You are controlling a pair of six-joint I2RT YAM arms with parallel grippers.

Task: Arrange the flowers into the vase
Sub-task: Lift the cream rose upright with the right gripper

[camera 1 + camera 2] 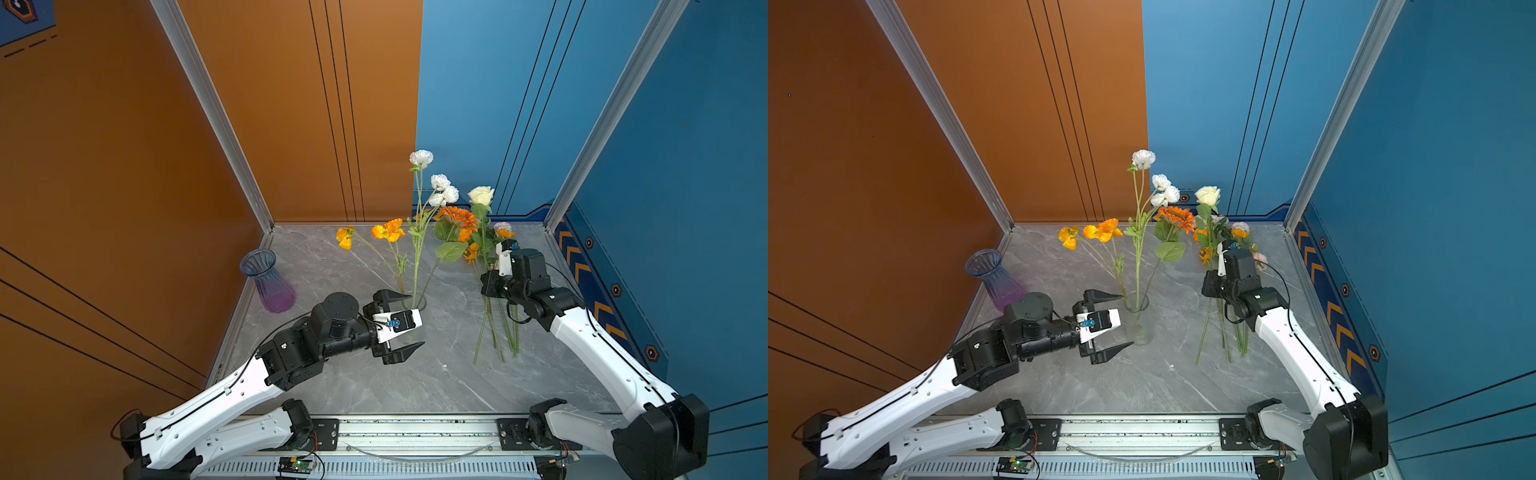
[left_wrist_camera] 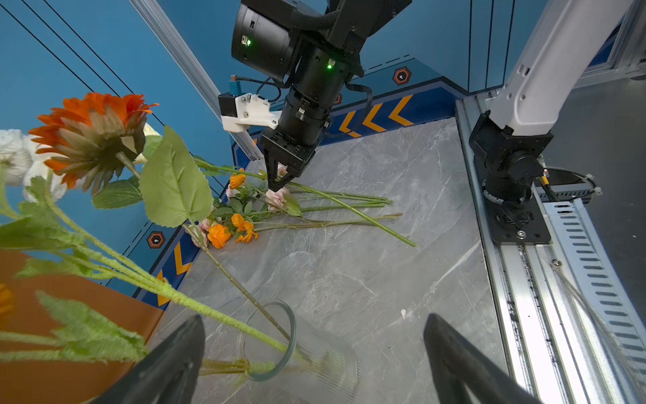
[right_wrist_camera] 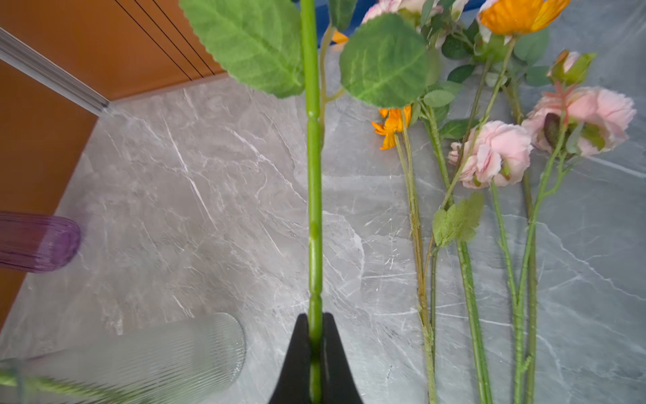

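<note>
Right wrist: right hand [image 3: 314,318] clamped on green stem [image 3: 313,192]; lower vert. into clear vase [image 3: 167,349]. In a top view left hand [image 1: 1128,320] jaws apart.

centre vase [image 1: 1138,322]: mid-frame on table [image 1: 1163,382], standing flowers [image 1: 1177,218] in it | left vase [image 1: 994,276]: left of it | loose flowers [image 3: 496,154]: right, on table

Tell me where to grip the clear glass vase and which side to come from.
Grip the clear vase on its ribbed body, about midway down, coming in level from the left arm's side, where the open left end effector is. It stands upright, a straight cylinder, so opposite walls suit parallel jaws; the stems rising from its mouth block a grasp from above.
</note>
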